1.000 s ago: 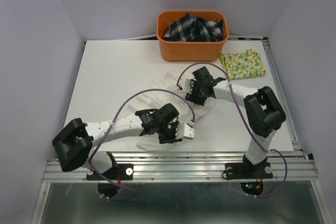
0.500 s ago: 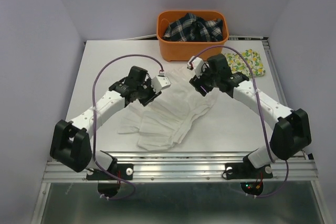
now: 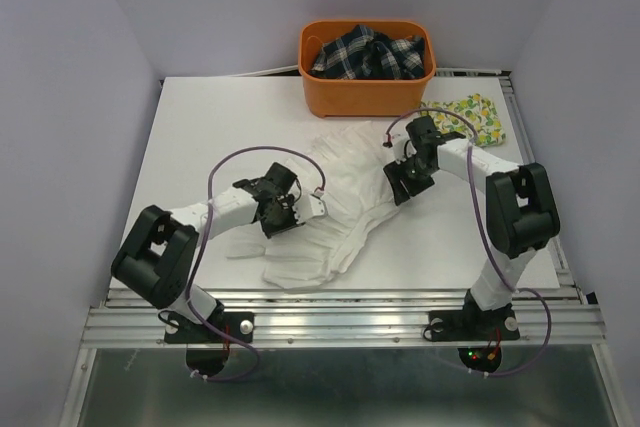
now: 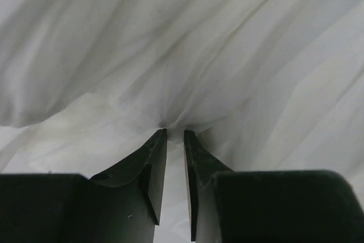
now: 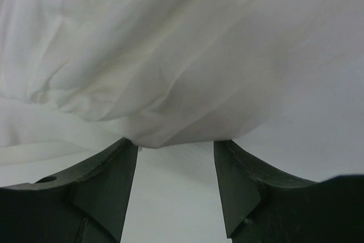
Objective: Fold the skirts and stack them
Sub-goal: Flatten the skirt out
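The plain white crinkly skirt [image 3: 340, 197] lies spread and rumpled in the middle of the table. My left gripper [image 3: 287, 211] rests on its left part; in the left wrist view the gripper [image 4: 173, 132] has its jaws nearly together, pinching a pucker of the white cloth [image 4: 187, 55]. My right gripper [image 3: 406, 183] is at the skirt's right edge; in the right wrist view it [image 5: 176, 143] is open, with the cloth's edge [image 5: 170, 83] lying at its fingertips. The lemon-print skirt [image 3: 466, 122] lies folded at the back right.
An orange plastic basket [image 3: 360, 97] with plaid cloth [image 3: 368, 55] in it stands at the back centre, just behind the white skirt. The table's right edge has a metal rail [image 3: 530, 167] close to the lemon-print skirt.
The left gripper has come down and nearer onto the white skirt. The skirt lies about where it was before. The left jaws have closed on the cloth.
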### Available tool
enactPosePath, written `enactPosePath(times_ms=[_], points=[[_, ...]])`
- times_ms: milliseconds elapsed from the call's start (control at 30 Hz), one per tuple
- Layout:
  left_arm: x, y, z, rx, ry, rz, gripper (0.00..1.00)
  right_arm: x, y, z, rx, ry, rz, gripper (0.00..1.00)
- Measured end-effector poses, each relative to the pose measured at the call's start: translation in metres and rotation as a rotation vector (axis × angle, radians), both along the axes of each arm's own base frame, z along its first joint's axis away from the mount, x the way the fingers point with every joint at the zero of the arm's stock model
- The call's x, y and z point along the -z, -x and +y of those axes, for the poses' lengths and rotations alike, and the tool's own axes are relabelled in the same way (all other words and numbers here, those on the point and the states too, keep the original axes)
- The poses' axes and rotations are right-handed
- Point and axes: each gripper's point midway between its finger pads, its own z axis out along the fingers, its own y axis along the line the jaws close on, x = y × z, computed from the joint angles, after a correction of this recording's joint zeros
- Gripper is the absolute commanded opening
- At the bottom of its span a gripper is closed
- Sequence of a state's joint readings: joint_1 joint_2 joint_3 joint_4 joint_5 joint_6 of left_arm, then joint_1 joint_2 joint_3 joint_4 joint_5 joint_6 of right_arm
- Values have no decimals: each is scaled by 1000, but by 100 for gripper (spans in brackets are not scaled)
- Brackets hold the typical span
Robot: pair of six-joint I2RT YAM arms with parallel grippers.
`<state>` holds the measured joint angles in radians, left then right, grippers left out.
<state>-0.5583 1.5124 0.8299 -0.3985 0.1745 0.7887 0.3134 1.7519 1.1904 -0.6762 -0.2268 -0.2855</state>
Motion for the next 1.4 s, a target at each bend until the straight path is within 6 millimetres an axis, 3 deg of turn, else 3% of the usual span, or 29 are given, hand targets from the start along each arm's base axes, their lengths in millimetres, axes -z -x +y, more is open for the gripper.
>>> enactPosePath(times_ms=[200,400,500,633,733,800,867,900,933,1000,1033,1100,1167,1267,1400], points=[[3,40,-24,163,-25,5,30,19,-11,9,44,-72,124,53],[0,90,-64,302,30,96,32,13,-48,36,12,-168,119,54],[-16,100,-85,313,99,139,38,10,-68,44,-8,-190,91,58],[-54,90,-110,289,231,119,50,-9,-91,47,-37,-208,18,67],[-99,57,-114,228,342,36,66,-25,-106,46,-50,-227,-36,76],[-133,20,-109,157,408,-37,71,-36,-113,42,-47,-246,-52,84],[-169,-31,-97,71,455,-136,75,-43,-112,42,-48,-280,-42,91],[-181,-52,-94,46,467,-170,86,-46,-110,41,-43,-297,-27,91],[-191,-75,-88,12,472,-198,90,-48,-107,42,-35,-319,-6,91],[-198,-110,-83,-24,477,-221,91,-49,-99,44,-23,-348,36,91],[-196,-132,-80,-47,474,-223,91,-49,-95,46,-17,-361,58,90],[-182,-156,-76,-76,460,-201,92,-48,-90,49,-8,-383,86,89],[-157,-180,-71,-109,434,-167,92,-44,-83,51,5,-401,123,89],[-116,-201,-68,-140,392,-105,92,-31,-71,51,21,-402,178,87],[-84,-219,-74,-151,373,-67,92,-13,-59,50,38,-389,238,83]])
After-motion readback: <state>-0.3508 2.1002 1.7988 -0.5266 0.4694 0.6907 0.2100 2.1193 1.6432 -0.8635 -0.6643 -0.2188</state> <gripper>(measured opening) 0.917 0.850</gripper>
